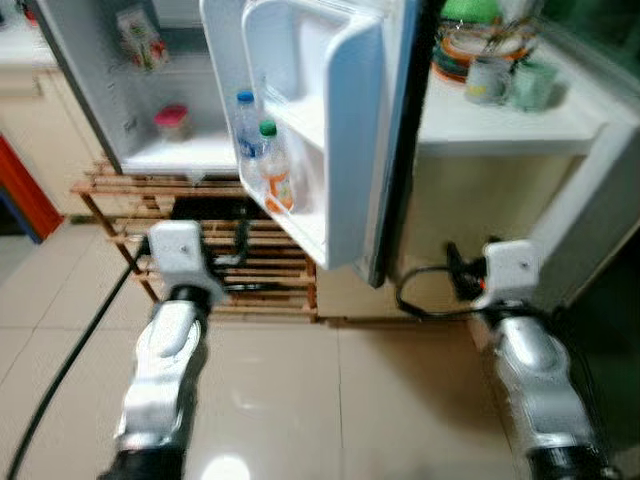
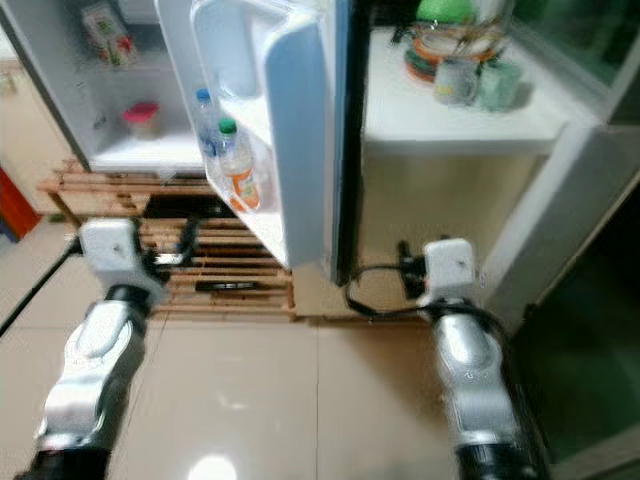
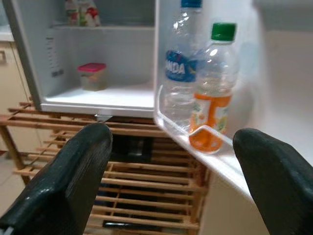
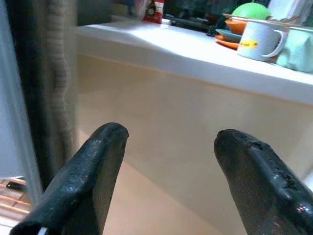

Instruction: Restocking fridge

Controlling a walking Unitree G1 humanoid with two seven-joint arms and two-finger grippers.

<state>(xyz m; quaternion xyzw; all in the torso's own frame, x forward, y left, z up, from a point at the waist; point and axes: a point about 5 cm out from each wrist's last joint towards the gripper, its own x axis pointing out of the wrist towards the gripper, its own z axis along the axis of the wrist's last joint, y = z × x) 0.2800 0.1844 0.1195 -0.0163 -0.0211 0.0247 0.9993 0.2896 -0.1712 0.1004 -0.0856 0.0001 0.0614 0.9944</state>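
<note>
A wooden rack (image 1: pixel 270 275) is sitting on the tiles (image 1: pixel 330 400) just ahead of the left gripper (image 3: pixel 173 134). Above and beyond the right gripper (image 4: pixel 171 133), 2 mugs (image 4: pixel 259 39) are standing on a white counter (image 4: pixel 186 49) beside stacked bowls (image 4: pixel 234 30).

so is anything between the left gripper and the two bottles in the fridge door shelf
Nothing visible. The left gripper is open and empty, aimed at the orange-label bottle and the blue-label bottle standing side by side in the door shelf; only open air lies between.
</note>
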